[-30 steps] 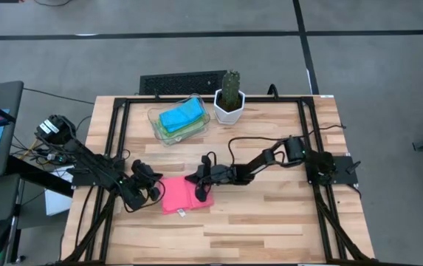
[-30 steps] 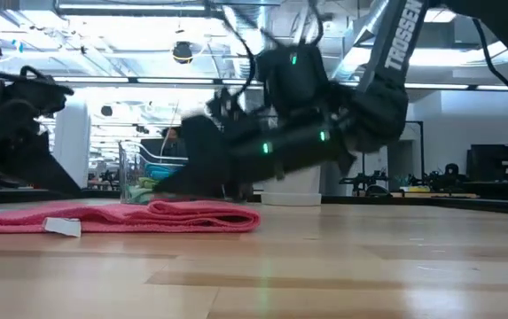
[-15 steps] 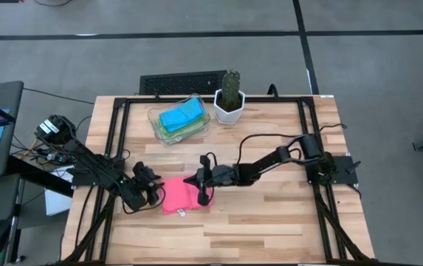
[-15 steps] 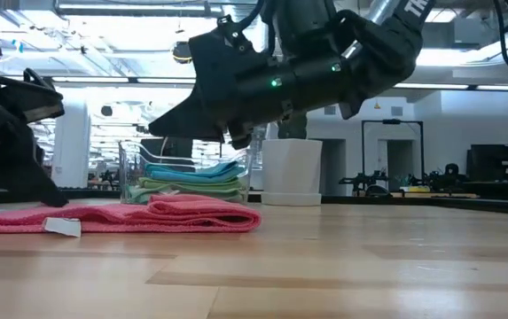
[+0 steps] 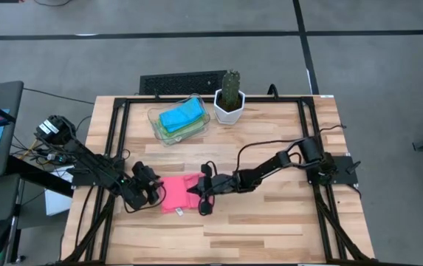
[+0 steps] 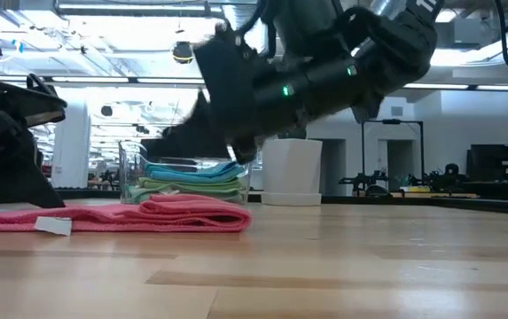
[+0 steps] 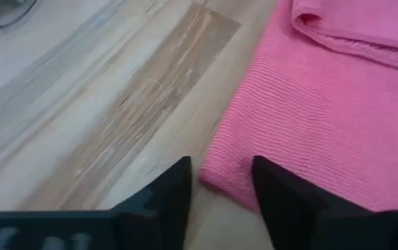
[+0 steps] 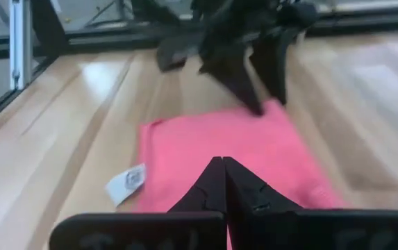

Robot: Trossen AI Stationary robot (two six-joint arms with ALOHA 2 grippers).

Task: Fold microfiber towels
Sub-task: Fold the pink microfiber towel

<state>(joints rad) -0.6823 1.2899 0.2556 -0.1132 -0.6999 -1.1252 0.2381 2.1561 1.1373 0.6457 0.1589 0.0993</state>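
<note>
A hot pink towel (image 5: 176, 193) lies folded flat on the wooden table, with a white tag (image 8: 127, 182) at its near edge. My left gripper (image 7: 219, 170) is open at the towel's left edge, one finger on either side of a corner (image 7: 216, 177). In the high view it sits at the towel's left (image 5: 154, 191). My right gripper (image 8: 223, 167) is shut and hangs above the towel's right part (image 5: 195, 191), clear of it in the low view (image 6: 160, 146). More folded towels, cyan on green (image 5: 180, 116), lie in a clear tray.
The clear tray (image 5: 168, 133) stands at the far middle of the table. Beside it is a cactus in a white pot (image 5: 229, 100). Black frame rails (image 5: 119, 148) run along the table's left and right sides. Bare wood lies near and to the right of the towel.
My right gripper has risen from the pink towel's level to well above it and gone a little toward the table's near edge, staying shut. The towel still lies flat on the table.
</note>
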